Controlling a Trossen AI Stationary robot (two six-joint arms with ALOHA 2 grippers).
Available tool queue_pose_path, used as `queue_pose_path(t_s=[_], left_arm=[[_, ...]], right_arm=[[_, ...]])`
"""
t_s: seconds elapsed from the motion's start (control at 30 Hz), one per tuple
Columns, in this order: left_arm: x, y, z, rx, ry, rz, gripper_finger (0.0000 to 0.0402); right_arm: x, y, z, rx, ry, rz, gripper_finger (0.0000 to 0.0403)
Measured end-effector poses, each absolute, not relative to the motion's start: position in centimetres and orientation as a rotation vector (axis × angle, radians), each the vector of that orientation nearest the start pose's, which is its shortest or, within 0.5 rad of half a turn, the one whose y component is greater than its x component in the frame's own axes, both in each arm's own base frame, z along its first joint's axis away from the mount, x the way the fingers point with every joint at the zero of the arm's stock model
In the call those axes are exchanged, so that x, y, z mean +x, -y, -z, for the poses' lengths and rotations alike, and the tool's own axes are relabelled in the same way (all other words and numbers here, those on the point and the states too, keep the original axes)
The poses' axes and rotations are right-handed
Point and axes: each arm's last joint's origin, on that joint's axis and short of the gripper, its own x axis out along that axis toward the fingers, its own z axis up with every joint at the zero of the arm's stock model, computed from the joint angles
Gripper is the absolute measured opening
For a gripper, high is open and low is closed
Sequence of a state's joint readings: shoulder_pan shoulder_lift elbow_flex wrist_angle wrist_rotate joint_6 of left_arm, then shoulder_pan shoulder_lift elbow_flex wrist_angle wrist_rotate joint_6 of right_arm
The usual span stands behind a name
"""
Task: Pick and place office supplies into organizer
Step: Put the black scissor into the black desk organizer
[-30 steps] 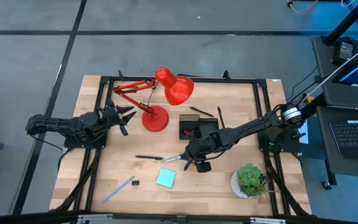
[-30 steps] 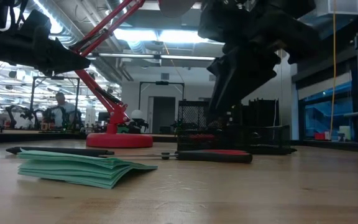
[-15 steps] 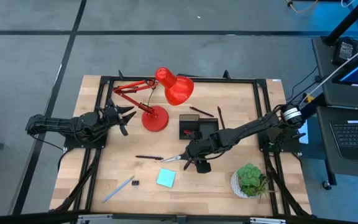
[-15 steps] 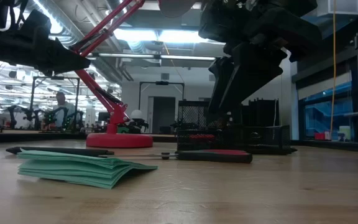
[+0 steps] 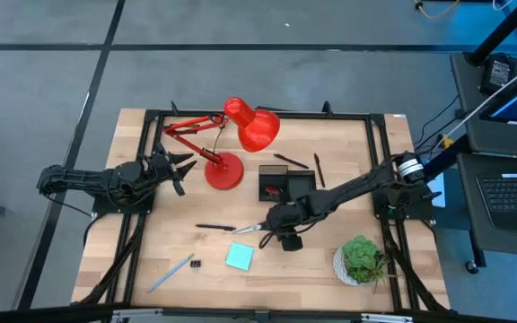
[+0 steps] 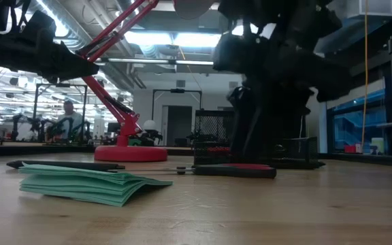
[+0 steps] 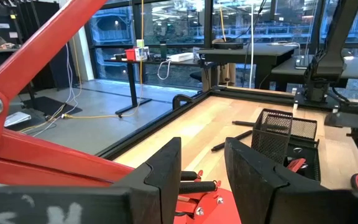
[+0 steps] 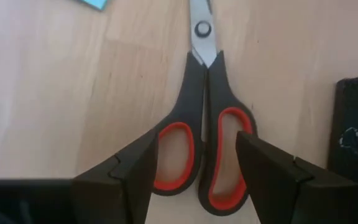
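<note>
Red-and-black-handled scissors (image 5: 255, 228) lie flat on the wooden table, blades toward the left edge. My right gripper (image 5: 282, 235) hangs open just above their handles (image 8: 202, 155), pointing steeply down, one finger on either side of the two loops. The black mesh organizer (image 5: 285, 186) stands just beyond, toward the far edge. A teal sticky-note pad (image 5: 239, 257) lies flat near the front. My left gripper (image 5: 182, 166) waits open at the table's left, level, beside the red lamp.
The red desk lamp (image 5: 232, 144) stands at the far middle and a potted plant (image 5: 362, 258) at the near right. Black pens (image 5: 215, 228) (image 5: 292, 161), a light-blue pen (image 5: 170, 272) and a small black clip (image 5: 195, 264) lie loose on the table.
My right gripper has opened wider and sunk toward the scissors' handles. The scissors have stayed where they were.
</note>
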State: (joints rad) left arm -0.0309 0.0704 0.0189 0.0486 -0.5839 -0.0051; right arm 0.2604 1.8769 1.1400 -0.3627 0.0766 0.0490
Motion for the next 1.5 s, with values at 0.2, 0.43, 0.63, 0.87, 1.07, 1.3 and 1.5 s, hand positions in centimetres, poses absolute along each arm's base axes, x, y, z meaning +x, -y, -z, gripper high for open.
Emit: queue_pose_path(t_s=[0.2,0.43,0.63,0.87,1.07,1.3,1.5], left_arm=[[9.7,-1.3,-16.9,-0.004,-0.001,-0.553,0.0118],[9.7,-1.3,-16.9,-0.004,-0.001,-0.553,0.0118],[9.7,-1.3,-16.9,-0.004,-0.001,-0.554,0.0118],[9.7,-1.3,-16.9,-0.004,-0.001,-0.553,0.0118],[9.7,-1.3,-16.9,-0.004,-0.002,-0.553,0.0118],[9.7,-1.3,-16.9,-0.004,-0.002,-0.553,0.0118],[9.7,-1.3,-16.9,-0.004,-0.002,-0.553,0.0118]], right_arm=[[35.3,-9.1,-14.6,-0.157,-1.097,-0.114,0.0218],[35.1,-8.9,-14.5,-0.162,-1.127,-0.068,0.0218],[35.1,-8.9,-14.3,-0.151,-1.132,-0.069,0.0218],[35.6,-9.1,-12.1,-0.13,-1.178,-0.083,0.0218],[35.6,-8.6,-11.6,-0.1,-1.211,-0.078,0.0218],[35.6,-8.5,-11.5,-0.105,-1.211,-0.082,0.0203],[35.6,-8.5,-11.5,-0.107,-1.212,-0.082,0.0167]])
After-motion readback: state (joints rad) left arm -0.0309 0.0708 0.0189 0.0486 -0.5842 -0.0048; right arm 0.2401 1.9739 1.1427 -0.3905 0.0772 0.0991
